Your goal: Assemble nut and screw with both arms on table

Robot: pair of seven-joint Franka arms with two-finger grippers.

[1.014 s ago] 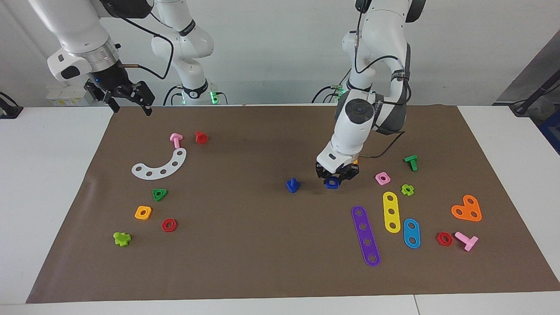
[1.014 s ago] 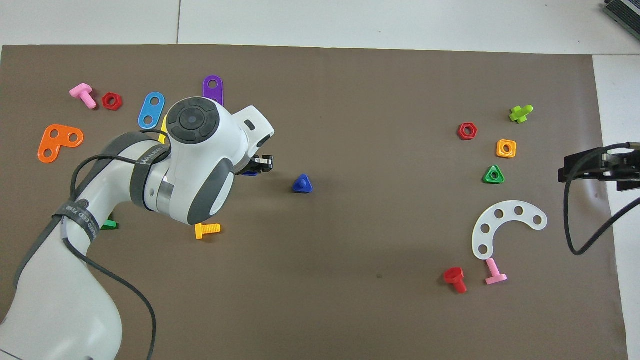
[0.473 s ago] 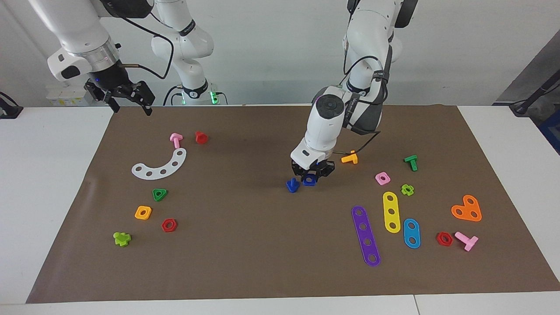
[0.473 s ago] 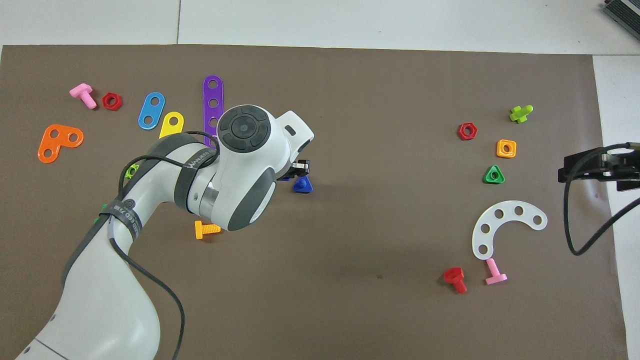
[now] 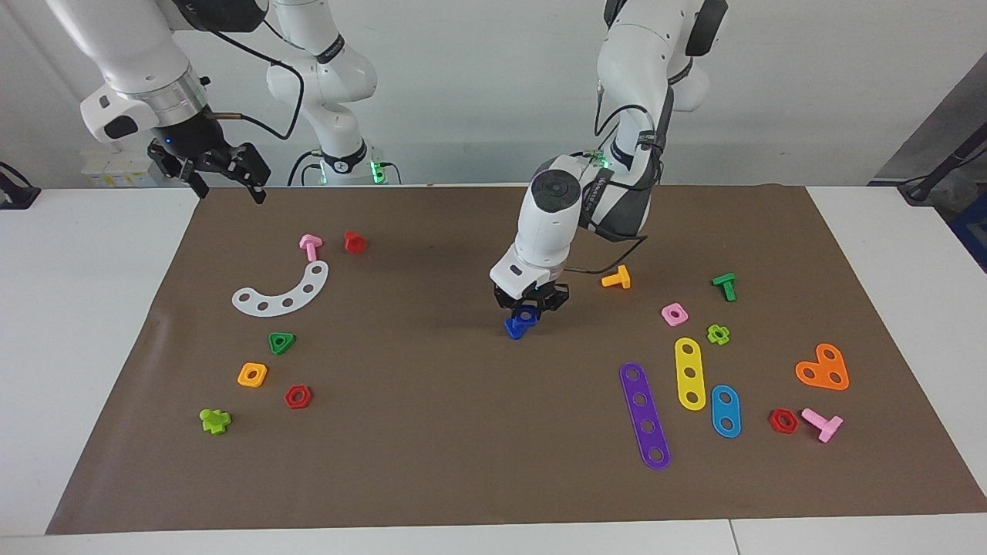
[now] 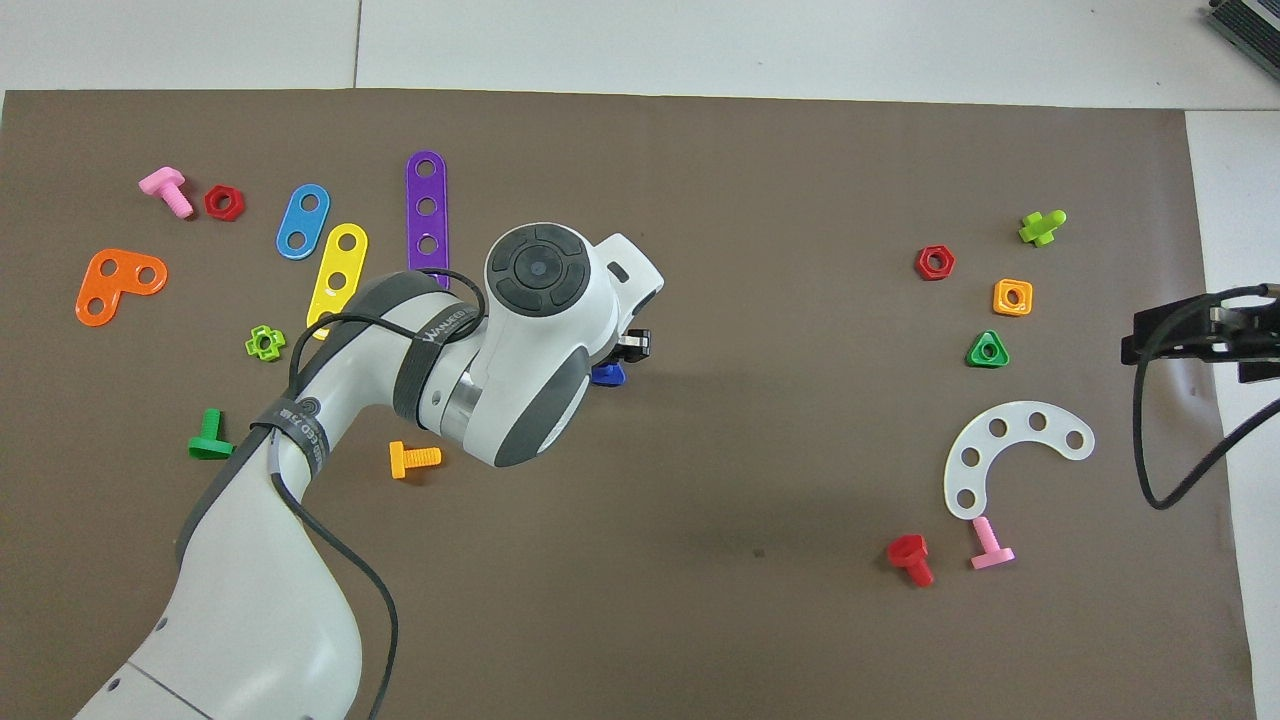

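Observation:
The dark blue screw (image 5: 515, 328) stands head down on the brown sheet (image 5: 463, 447) near the table's middle; one corner of it shows in the overhead view (image 6: 608, 375). My left gripper (image 5: 529, 307) is shut on the dark blue square nut (image 5: 527, 314) and holds it directly over the screw's shaft, about touching it. In the overhead view the left arm's wrist hides the nut. My right gripper (image 5: 224, 176) waits raised over the sheet's edge at the right arm's end, and shows at the overhead view's edge (image 6: 1195, 335).
Toward the left arm's end lie an orange bolt (image 5: 616, 277), a pink square nut (image 5: 674, 314), a green bolt (image 5: 724, 286) and coloured strips (image 5: 645, 415). Toward the right arm's end lie a white curved strip (image 5: 284, 291), green triangular nut (image 5: 281, 342), orange-yellow nut (image 5: 252, 375) and red pieces.
My left gripper has carried the blue nut across the sheet toward the right arm's end, from beside the pink nut to over the blue screw. The right arm has stayed put.

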